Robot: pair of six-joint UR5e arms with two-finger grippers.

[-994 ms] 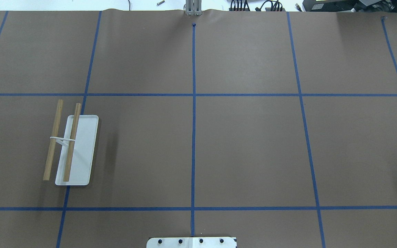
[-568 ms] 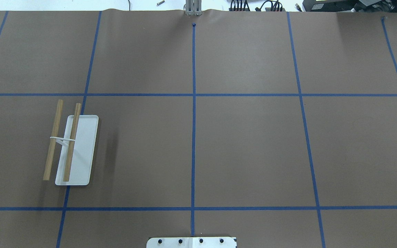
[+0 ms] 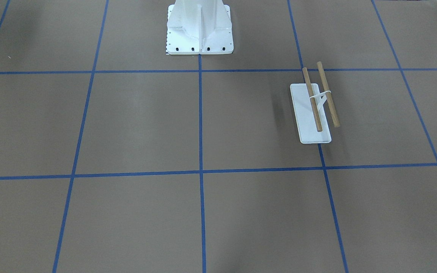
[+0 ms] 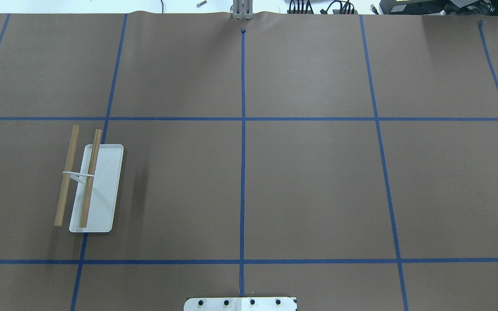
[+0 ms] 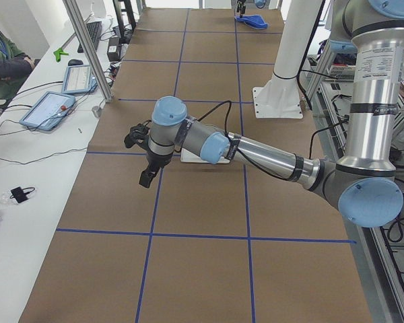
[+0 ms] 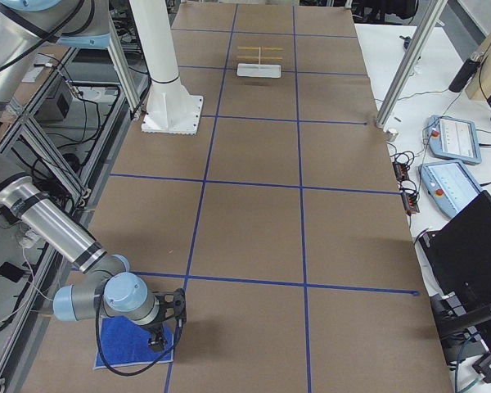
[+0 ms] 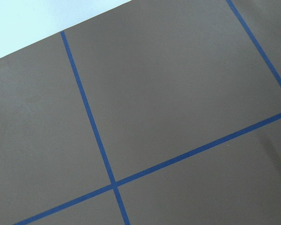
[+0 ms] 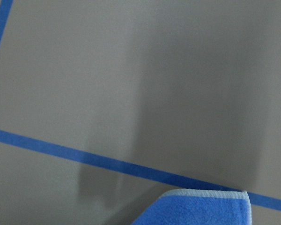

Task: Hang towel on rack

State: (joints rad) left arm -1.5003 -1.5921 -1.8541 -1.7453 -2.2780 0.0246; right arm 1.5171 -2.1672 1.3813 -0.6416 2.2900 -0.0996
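Note:
The rack (image 4: 89,185) stands on the left half of the brown table, with a flat white base and two bare wooden dowels; it also shows in the front view (image 3: 315,110) and far off in the right view (image 6: 259,61). The blue towel (image 6: 123,344) lies flat at the table's right end, and one pale-edged corner shows in the right wrist view (image 8: 196,208). My right gripper (image 6: 168,327) hangs just over the towel's edge; it is open. My left gripper (image 5: 145,176) hovers above the table beside the rack; it is open.
The white bolted robot pedestal (image 3: 199,30) stands at the table's middle on the robot's side. Blue tape lines grid the brown paper. A seated person (image 5: 0,60) and tablets (image 5: 50,108) are at the white bench along the far side.

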